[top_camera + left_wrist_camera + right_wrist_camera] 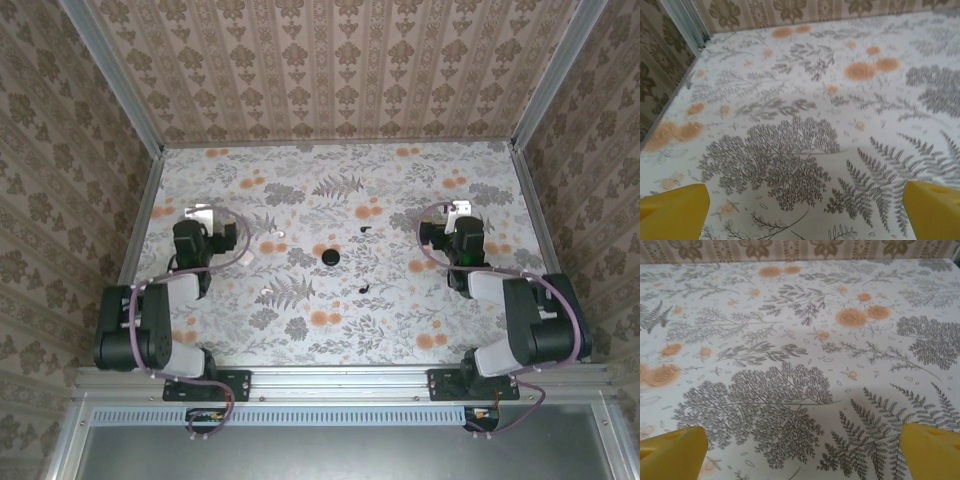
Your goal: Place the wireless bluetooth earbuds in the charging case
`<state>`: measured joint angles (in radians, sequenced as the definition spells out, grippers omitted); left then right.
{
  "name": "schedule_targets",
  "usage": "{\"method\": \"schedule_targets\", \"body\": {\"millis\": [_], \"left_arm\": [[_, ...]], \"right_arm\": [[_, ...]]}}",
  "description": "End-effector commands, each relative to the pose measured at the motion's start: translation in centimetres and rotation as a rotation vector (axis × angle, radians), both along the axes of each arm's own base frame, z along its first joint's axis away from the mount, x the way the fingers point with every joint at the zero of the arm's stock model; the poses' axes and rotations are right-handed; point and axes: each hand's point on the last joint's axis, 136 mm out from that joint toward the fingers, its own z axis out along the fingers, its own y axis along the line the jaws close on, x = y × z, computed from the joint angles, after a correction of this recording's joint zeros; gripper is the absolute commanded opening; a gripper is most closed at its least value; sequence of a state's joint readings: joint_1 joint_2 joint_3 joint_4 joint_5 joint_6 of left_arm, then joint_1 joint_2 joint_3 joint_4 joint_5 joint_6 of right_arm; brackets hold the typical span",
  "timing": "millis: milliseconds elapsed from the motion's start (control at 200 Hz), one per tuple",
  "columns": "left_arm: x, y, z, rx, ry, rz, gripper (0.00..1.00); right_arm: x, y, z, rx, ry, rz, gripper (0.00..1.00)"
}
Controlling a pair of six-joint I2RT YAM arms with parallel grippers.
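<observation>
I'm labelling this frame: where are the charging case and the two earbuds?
charging case (330, 257), top external view, centre of its round top.
far earbud (362, 229), top external view, its dark body.
near earbud (361, 291), top external view, its dark body.

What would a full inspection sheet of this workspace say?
Surface: floral cloth, flat, covering the table.
Job's things: round black case at centre; earbud beyond it to the right, second earbud nearer; all apart, none inserted.
Clutter: tiny white specks left of the case, too small to identify.
Tools: left tool open, empty; right tool open, empty.
Cables: purple cable looped along each arm.
Surroundings: wallpapered walls, metal frame posts.
</observation>
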<state>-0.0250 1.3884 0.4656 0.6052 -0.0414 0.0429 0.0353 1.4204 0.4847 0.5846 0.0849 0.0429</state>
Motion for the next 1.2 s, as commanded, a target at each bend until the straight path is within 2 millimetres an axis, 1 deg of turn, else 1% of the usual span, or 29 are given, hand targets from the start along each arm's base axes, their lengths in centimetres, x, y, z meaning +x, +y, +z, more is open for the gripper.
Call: {"method": "schedule_targets", "body": {"millis": [0,55,105,195,255,280,350,370,390,455,560,630,645,700,855,1060,1195], "left_arm": [[-0.8,0.3,1.8,-0.057,0.06,0.049,1.0],[-1.3,-0.2,2.8,-0.09,0.09,0.036,1.0],[-1.8,-0.8,3.5,-0.127,0.12,0.018,1.0],[-3.1,-2.5,4.5,-0.195,0.18,-0.039,0.99],[-4.2,-4.0,4.6,-0.237,0.242,-0.086,0.97],[-4.6,-4.7,4.6,-0.25,0.263,-0.115,0.96],[-6.0,-6.3,3.8,-0.267,0.35,-0.156,0.95],[-6.4,-6.8,3.6,-0.271,0.373,-0.166,0.94],[-6.7,-7.2,3.4,-0.276,0.395,-0.175,0.94],[-7.4,-8.1,2.9,-0.288,0.443,-0.186,0.92],[-8.1,-9.4,2.1,-0.311,0.471,-0.208,0.92],[-8.1,-9.9,2.0,-0.325,0.478,-0.215,0.92],[-8.2,-10.0,1.9,-0.328,0.481,-0.219,0.92],[-8.2,-10.2,1.8,-0.338,0.491,-0.224,0.92],[-8.3,-10.8,2.1,-0.361,0.503,-0.246,0.91],[-8.2,-11.4,2.3,-0.384,0.505,-0.267,0.91],[-8.0,-11.6,2.2,-0.402,0.507,-0.272,0.91]], "right_arm": [[-0.6,1.1,3.0,0.084,0.116,0.011,1.0],[-1.1,1.5,3.9,0.133,0.193,-0.025,1.0],[-1.7,2.4,4.4,0.164,0.263,-0.032,0.99],[-2.9,5.4,5.1,0.157,0.358,0.006,0.97],[-4.1,8.5,5.2,0.151,0.415,0.056,0.97],[-4.6,9.9,5.0,0.153,0.441,0.085,0.96],[-5.9,13.8,4.6,0.167,0.51,0.137,0.97],[-6.6,14.7,4.3,0.165,0.542,0.142,0.97],[-6.9,15.7,3.4,0.159,0.584,0.146,0.97],[-7.7,18.6,2.4,0.15,0.653,0.152,0.96],[-8.2,22.3,1.5,0.095,0.699,0.152,0.96],[-8.3,24.4,1.0,0.064,0.711,0.164,0.96],[-8.4,24.7,0.6,0.056,0.72,0.166,0.96],[-8.4,25.7,-0.2,0.041,0.748,0.168,0.96],[-8.0,26.8,-2.3,0.008,0.821,0.162,0.95],[-6.6,28.5,-3.6,0.0,0.837,0.181,0.87],[-5.8,29.4,-5.0,0.013,0.866,0.19,0.83]]}}
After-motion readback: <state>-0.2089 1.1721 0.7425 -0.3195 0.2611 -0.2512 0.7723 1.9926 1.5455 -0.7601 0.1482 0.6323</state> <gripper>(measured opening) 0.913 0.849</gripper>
